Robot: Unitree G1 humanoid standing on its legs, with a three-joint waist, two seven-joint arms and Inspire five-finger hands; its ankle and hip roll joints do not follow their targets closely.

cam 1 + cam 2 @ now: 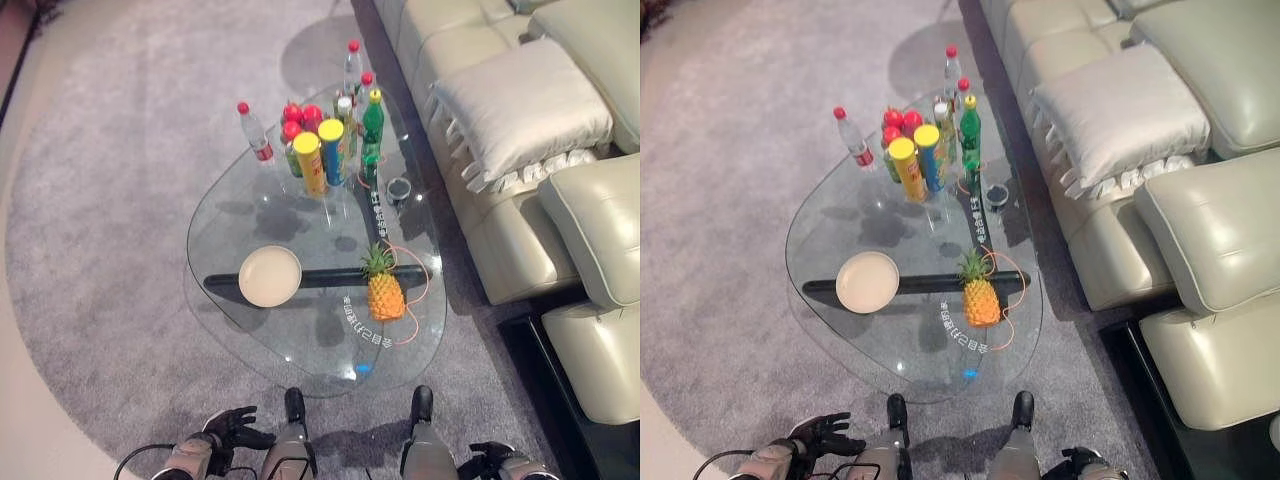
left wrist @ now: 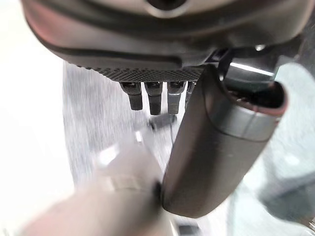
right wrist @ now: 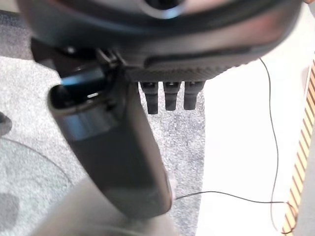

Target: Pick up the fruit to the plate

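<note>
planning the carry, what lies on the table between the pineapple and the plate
Nothing stands between the pineapple and the plate: bare glass table, with a dark bar beneath it, in the left eye view.

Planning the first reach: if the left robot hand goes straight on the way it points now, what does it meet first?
Probably the carpet: the left robot hand has straight fingers aimed down at it. Depth is unclear.

Pineapple point(image 1: 980, 297) beside plate point(image 1: 867, 282) on glass table point(image 1: 840, 215)

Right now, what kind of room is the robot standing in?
Most likely a living room. A cream sofa with a cushion stands beside a glass coffee table on a grey carpet.
</note>
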